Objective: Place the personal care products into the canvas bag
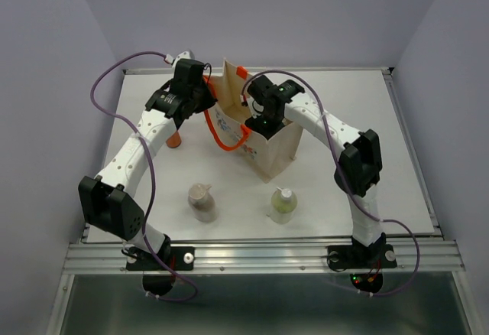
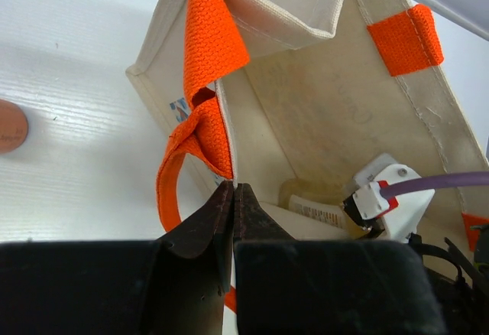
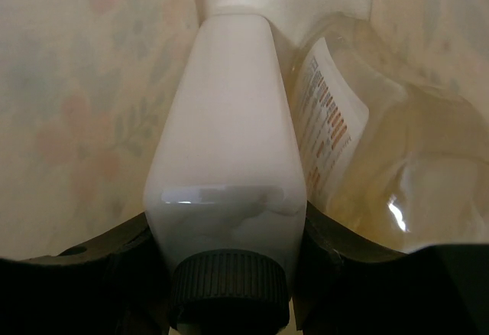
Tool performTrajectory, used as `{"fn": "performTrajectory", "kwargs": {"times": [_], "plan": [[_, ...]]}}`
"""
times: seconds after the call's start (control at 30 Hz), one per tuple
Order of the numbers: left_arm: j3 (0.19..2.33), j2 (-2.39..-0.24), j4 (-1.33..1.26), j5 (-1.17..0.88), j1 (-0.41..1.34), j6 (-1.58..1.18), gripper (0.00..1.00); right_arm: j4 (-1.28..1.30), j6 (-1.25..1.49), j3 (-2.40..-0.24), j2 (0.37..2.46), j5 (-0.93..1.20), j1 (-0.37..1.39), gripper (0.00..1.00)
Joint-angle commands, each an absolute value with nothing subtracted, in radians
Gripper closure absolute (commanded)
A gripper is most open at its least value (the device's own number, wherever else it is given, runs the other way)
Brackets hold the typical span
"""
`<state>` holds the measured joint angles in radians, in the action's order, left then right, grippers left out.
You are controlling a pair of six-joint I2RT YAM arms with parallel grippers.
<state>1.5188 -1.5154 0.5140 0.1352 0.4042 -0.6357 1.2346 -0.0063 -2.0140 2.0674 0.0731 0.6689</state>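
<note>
The beige canvas bag point(image 1: 276, 151) with orange handles point(image 2: 208, 40) stands mid-table. My left gripper point(image 2: 233, 190) is shut on the bag's near rim beside a handle, holding it open; from above this gripper point(image 1: 200, 98) sits at the bag's left top edge. My right gripper point(image 1: 258, 125) reaches down into the bag, shut on a whitish bottle with a dark cap point(image 3: 225, 159). An amber bottle point(image 3: 382, 167) lies beside it inside the bag. On the table are a tan-brown bottle point(image 1: 202, 202), a pale green bottle point(image 1: 283, 206) and an orange bottle point(image 1: 175, 141), half hidden by my left arm.
The white table point(image 1: 367, 121) ends in a raised rim at the back and sides. Purple cables loop over both arms. The loose orange handle point(image 1: 223, 142) droops down the bag's front-left side.
</note>
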Motion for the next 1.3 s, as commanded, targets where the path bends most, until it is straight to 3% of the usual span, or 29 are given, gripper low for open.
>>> {"fn": "performTrajectory", "kwargs": {"times": [0.0,0.87,0.93,1.0,1.13,1.27], "plan": [[1.572,-1.476,0.48,0.167,0.402,-0.612,1.0,1.238,-0.008,-2.036,2.031,0.055,0.672,0.99],[1.565,-1.48,0.485,0.195,0.402,-0.62,1.0,1.264,-0.005,-1.922,1.884,0.012,0.672,0.97],[1.562,-1.477,0.485,0.19,0.402,-0.621,1.0,1.258,-0.003,-1.916,1.887,0.011,0.672,0.86],[1.557,-1.473,0.477,0.181,0.402,-0.623,1.0,1.252,-0.003,-1.917,1.893,0.011,0.672,0.59],[1.542,-1.465,0.459,0.155,0.403,-0.627,1.0,1.244,-0.003,-1.974,1.899,0.006,0.672,0.37],[1.505,-1.459,0.417,0.127,0.413,-0.637,1.0,1.235,0.044,-2.054,1.899,-0.029,0.672,0.26]]}}
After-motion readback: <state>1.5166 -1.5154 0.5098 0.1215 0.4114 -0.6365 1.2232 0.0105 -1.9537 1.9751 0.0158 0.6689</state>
